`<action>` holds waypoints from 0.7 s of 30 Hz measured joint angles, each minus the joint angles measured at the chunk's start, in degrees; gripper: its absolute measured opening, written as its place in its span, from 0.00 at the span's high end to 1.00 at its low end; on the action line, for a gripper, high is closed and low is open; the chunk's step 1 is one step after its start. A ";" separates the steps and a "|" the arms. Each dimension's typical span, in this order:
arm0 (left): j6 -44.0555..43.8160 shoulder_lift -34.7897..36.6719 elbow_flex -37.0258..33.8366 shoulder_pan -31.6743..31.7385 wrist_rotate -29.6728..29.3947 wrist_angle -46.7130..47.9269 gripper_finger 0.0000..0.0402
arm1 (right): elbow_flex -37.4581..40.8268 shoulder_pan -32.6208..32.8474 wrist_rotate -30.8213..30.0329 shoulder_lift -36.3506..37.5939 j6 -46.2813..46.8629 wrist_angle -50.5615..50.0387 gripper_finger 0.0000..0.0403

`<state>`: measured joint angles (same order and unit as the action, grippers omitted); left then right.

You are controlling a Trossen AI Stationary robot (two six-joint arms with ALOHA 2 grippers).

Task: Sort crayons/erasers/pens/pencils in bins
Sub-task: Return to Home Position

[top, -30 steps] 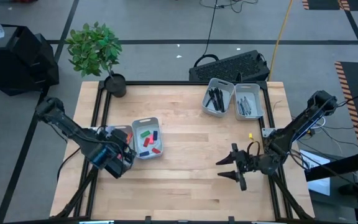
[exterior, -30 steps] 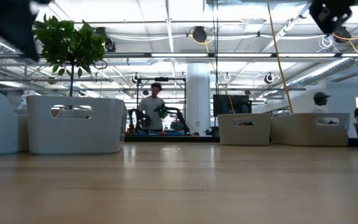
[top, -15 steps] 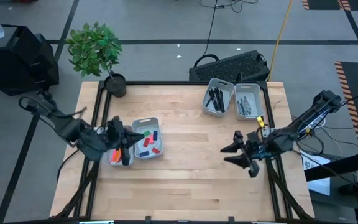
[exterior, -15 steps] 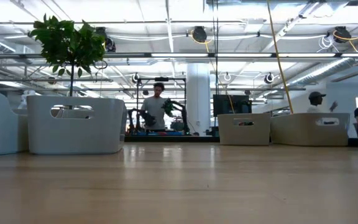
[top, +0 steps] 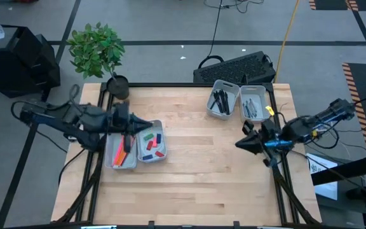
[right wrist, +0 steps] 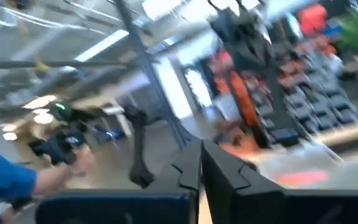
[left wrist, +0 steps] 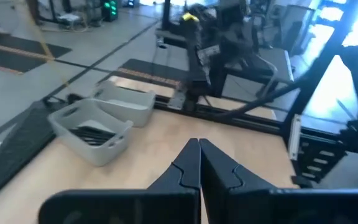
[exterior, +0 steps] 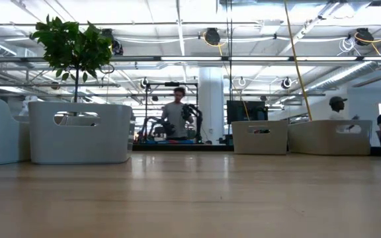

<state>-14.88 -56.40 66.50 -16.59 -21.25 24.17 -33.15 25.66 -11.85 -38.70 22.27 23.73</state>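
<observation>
We see the left gripper [top: 150, 123] over the left part of the pale wooden tabletop [top: 189, 165], its dark fingers [left wrist: 191, 163] pressed together with nothing between them. They reach out high above the left pair of light-grey plastic bins [top: 138, 142]. In the bin under the fingertips lie the stubby erasers [top: 151, 142] in red, green and blue, scattered at mixed angles. The neighbouring bin toward the table's left edge holds the long thin orange and pink-red pencils [top: 123, 147], their long axes running roughly front to back along the bin, slightly slanted. The fingers touch none of these.

The right gripper [top: 241, 144] hangs near the right edge of the tabletop, pointing toward the centre, and its fingers [right wrist: 194, 165] are likewise closed on nothing. It stands well apart from the second pair of light-grey bins [top: 239, 101] at the far right corner. There the black stick-shaped pens [top: 220, 102] fill the left tray, lying mostly along its length, front to back; the right tray holds thin dark sticks we cannot identify.

A potted green plant [top: 98, 52] stands at the far left corner, and a black case with a handle lies beyond the far edge. Nothing lies between either gripper and its nearest bins. In the low view, people [exterior: 177, 119] show in the room behind.
</observation>
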 joint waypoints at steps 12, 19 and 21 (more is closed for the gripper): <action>1.82 17.89 -9.78 13.39 9.28 1.22 1.00 | 0.02 -21.93 19.48 0.59 8.39 -7.25 1.00; 3.73 22.90 -17.04 19.72 20.46 -3.17 1.00 | 0.01 -26.16 22.36 2.46 3.96 -8.72 0.99; 5.66 23.64 -18.22 20.57 21.23 -2.32 1.00 | 0.02 -26.12 22.45 2.27 3.58 -8.71 0.99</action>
<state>-9.21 -32.75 48.29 3.97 -0.02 21.85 -33.12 -0.46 10.60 -36.43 25.85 15.03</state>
